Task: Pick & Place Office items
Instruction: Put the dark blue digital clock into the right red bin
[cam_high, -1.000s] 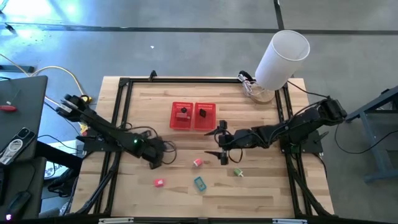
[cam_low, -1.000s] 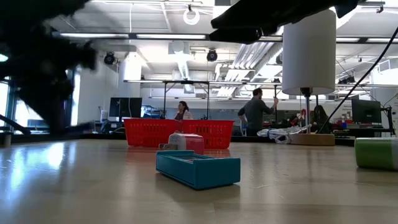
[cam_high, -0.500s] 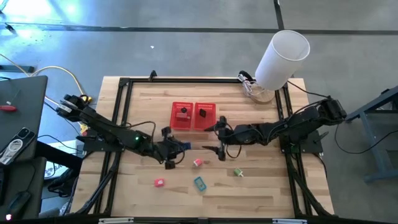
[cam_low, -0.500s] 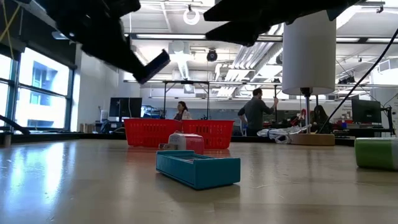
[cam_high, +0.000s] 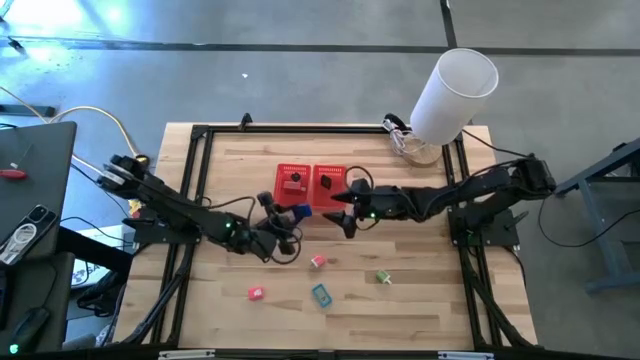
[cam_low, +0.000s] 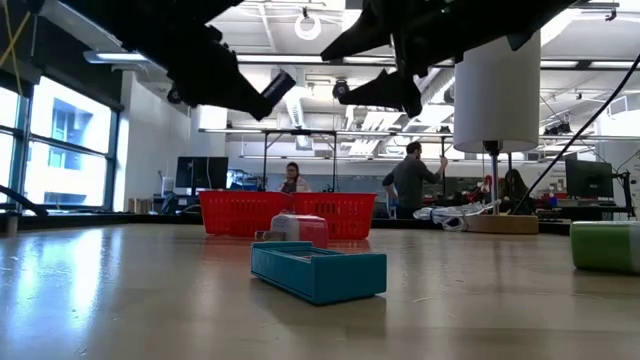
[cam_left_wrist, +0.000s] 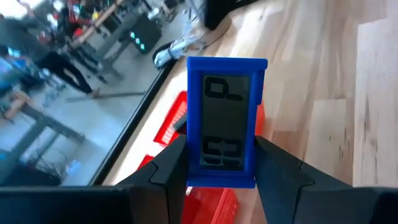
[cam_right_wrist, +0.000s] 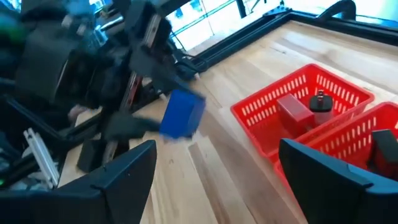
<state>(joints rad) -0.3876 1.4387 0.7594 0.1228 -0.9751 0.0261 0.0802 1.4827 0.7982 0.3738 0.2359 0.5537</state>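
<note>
My left gripper (cam_high: 288, 218) is shut on a dark blue rectangular office item (cam_left_wrist: 227, 118), held above the table just near of the red two-compartment mesh basket (cam_high: 311, 186). My right gripper (cam_high: 341, 210) hangs open beside the basket's right compartment, facing the blue item (cam_right_wrist: 181, 113). A black item (cam_high: 326, 183) lies in the right compartment and a red one (cam_high: 292, 183) in the left. On the table lie a pale pink item (cam_high: 318, 262), a red-pink one (cam_high: 255, 293), a teal one (cam_high: 321, 294) and a green one (cam_high: 383, 276). My left gripper pinches the blue item by its two long side edges (cam_left_wrist: 193, 158), near one end, between its two fingers (cam_left_wrist: 171, 165). The fingers lie nearly level, pointing toward the basket. The item is lifted clear of the table, and most of it sticks out past the fingertips.
A big white cylinder (cam_high: 455, 90) stands at the far right corner, with cables beside it. A black frame (cam_high: 200, 135) runs around the tabletop. The two grippers are close together in front of the basket. Bare wood lies along the near edge (cam_high: 420, 320).
My left gripper has risen from the table with the blue item and moved right and far toward the basket, tipping from pointing down to nearly level. My right gripper has rolled and moved toward the far edge, closer to the basket, staying open.
</note>
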